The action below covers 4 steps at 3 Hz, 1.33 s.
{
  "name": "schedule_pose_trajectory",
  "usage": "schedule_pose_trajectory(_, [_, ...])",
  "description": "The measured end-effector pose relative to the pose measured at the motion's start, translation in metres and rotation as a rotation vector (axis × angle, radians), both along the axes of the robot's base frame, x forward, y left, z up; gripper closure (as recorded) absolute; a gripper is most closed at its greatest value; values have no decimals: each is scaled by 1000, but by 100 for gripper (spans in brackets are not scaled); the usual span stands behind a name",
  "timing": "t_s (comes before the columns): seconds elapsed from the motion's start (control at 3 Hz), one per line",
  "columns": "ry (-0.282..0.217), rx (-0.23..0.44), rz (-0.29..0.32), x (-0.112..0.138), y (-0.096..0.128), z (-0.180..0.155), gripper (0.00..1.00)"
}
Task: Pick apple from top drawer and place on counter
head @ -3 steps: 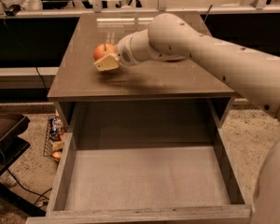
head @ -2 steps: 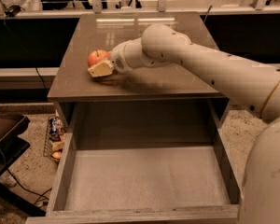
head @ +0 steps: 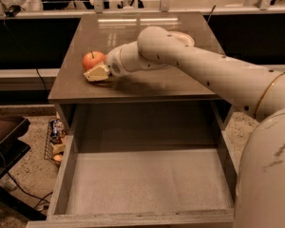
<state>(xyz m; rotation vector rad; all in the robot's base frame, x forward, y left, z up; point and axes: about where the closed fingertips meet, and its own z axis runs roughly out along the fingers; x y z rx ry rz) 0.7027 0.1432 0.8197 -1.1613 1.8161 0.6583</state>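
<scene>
The red-orange apple (head: 92, 59) is at the left side of the grey-brown counter (head: 152, 87), low over or on its surface; I cannot tell which. My gripper (head: 94, 68) reaches in from the right and is opening at the apple, with a pale finger (head: 98, 73) in front of it and the other finger hidden behind. The top drawer (head: 147, 179) is pulled open below the counter, and its pale grey floor is bare.
A white bowl (head: 184, 38) sits on the counter behind my arm, partly hidden. A dark low cart (head: 4, 141) stands at the left, with clutter (head: 56, 141) on the floor beside the cabinet. A railing (head: 133, 4) and counters run along the back.
My gripper has carried the apple leftwards and a little lower over the counter, towards its left edge. The drawer has stayed open.
</scene>
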Motion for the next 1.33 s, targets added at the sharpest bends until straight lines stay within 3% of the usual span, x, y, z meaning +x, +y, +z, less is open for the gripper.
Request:
schedule_pose_trajectory(0.33, [1,0,3,-1,2,-1,43])
schedule_pose_trajectory(1.0, [2,0,4,-1,2,-1,0])
schedule_pose_trajectory(1.33, [2,0,4,-1,2,-1,0])
